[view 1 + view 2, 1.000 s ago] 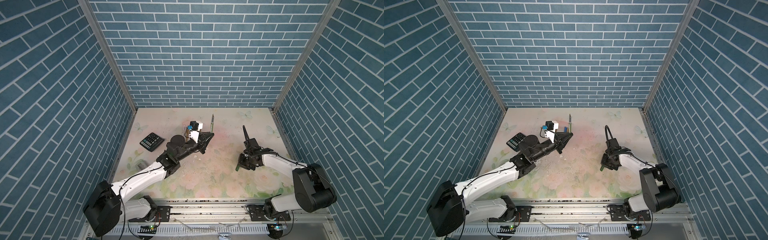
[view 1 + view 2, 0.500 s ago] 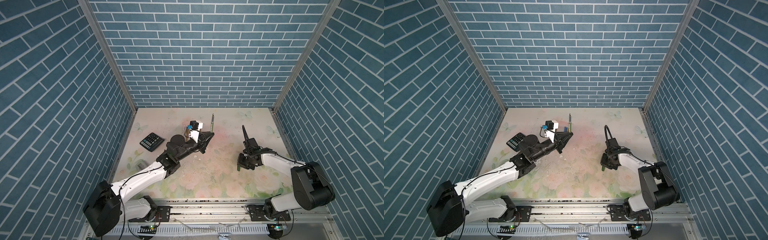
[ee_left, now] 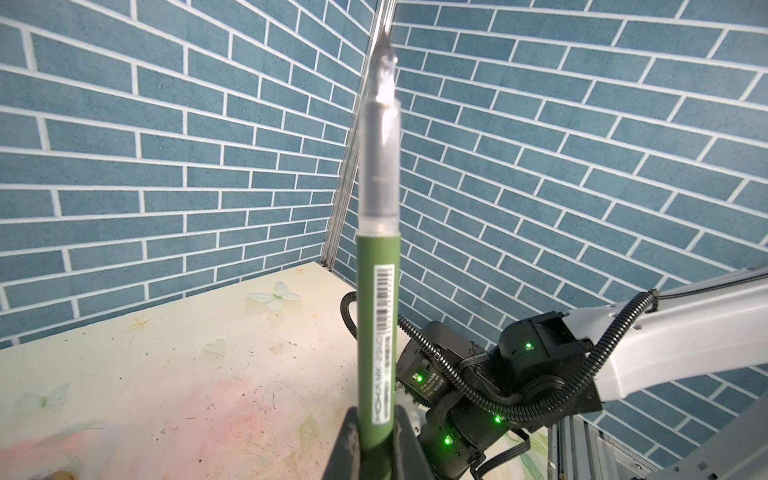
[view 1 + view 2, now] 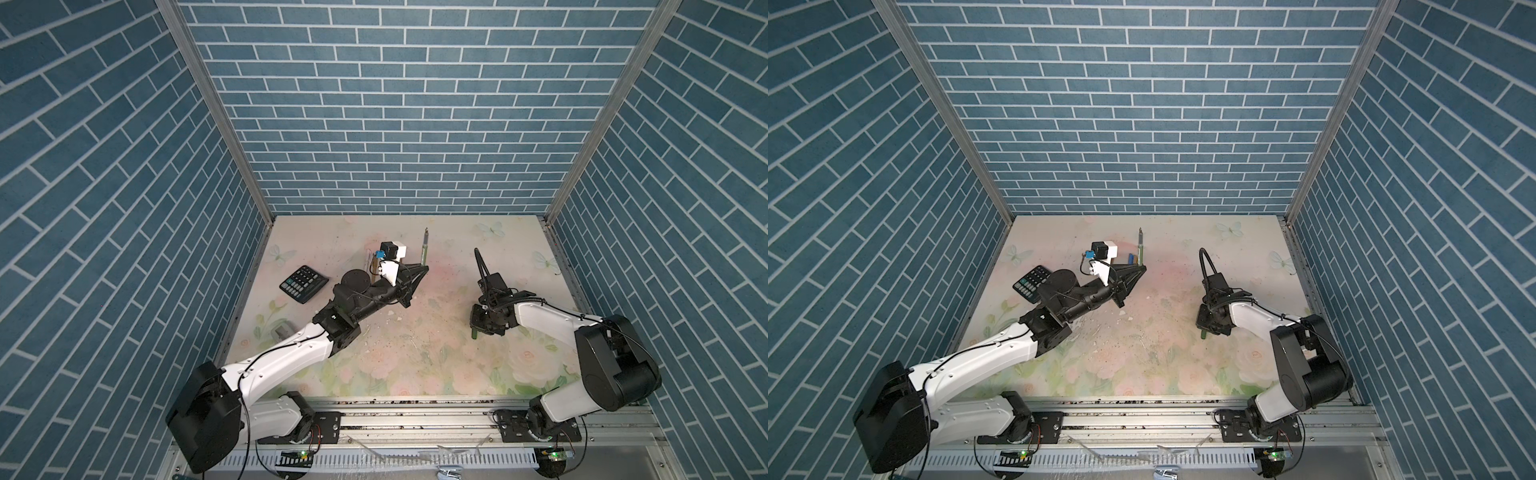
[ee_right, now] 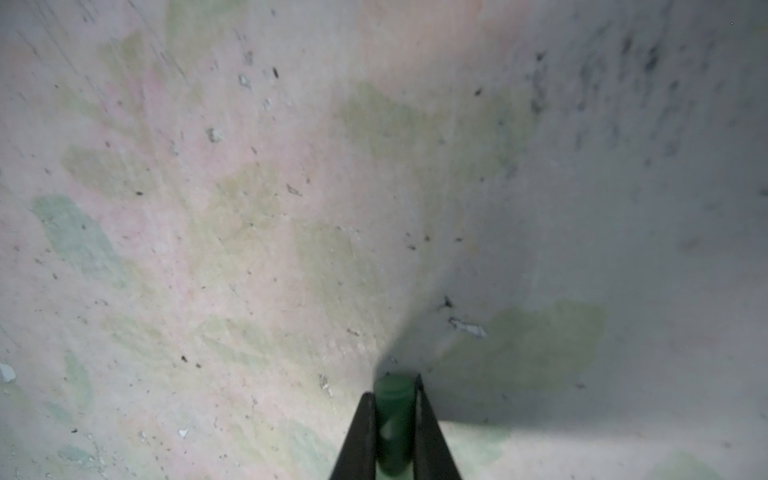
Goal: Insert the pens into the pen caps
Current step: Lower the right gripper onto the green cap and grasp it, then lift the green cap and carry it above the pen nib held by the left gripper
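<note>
1 dark green pen (image 3: 379, 332) stands upright, lower barrel pinched btwn the L jaws, which are closed tight on it. Clear grip section & pointed tip are up; a barcode label runs along the barrel. In both top views this pen (image 4: 424, 250) sticks up above the counter (image 4: 436, 365), toward the back & a bit left of centre.

1 dark green pen cap (image 5: 392, 409) sits btwn the R jaws, drawn narrow around it, w/ its end poking past the tips toward the counter. Touching the surface or just above: can't tell. In a top view the cap (image 4: 474, 332) shows below the R wrist, right of centre & well apart from the pen. Pen & cap not joined.

A cluster of other pens (image 4: 1133, 259) lies on the counter just behind the L jaws. Blue & gold-brown bits show, the rest is hidden, so no count.

1 black calculator (image 4: 303, 284) lies flat near the counter's left edge, beside the L arm (image 4: 291, 361). The R arm (image 4: 548, 320) reaches in from the front right: 2 arms total. The counter has a floral print, scuffed w/ small flecks. Blue brick-pattern walls (image 4: 395, 104) close 3 sides.
</note>
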Controlling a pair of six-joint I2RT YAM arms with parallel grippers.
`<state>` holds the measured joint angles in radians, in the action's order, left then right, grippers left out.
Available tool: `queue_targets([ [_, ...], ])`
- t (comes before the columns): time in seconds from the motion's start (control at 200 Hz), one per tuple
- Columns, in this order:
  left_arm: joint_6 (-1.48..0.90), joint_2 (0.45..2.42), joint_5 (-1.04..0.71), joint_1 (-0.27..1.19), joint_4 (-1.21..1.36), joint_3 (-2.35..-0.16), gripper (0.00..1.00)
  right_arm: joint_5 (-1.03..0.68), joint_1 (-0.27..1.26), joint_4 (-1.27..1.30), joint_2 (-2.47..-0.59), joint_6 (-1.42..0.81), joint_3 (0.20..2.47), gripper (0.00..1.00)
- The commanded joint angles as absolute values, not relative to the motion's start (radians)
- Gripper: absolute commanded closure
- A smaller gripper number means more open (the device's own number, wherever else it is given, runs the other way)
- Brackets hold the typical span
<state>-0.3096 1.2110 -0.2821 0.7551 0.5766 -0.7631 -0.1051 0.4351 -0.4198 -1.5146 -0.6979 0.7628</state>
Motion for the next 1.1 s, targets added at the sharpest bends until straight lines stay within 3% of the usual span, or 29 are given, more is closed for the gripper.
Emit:
queue_targets([
  [0.0,-0.304,1.207,-0.295,0.761,0.576,-0.791,1.00,-0.052,0.449,-0.480,-1.507,-0.679,0.768,0.88],
  [0.29,-0.295,1.215,-0.294,0.760,0.575,-0.790,1.00,-0.052,0.484,-0.448,-1.302,-0.641,0.789,0.89],
  [0.605,-0.261,1.241,-0.290,0.761,0.569,-0.787,1.00,0.004,0.559,-0.243,-1.049,-0.592,0.787,0.90],
  [1.095,-0.265,1.307,-0.302,0.762,0.551,-0.799,1.00,0.064,0.642,-0.044,-1.002,-0.472,0.891,0.90],
])
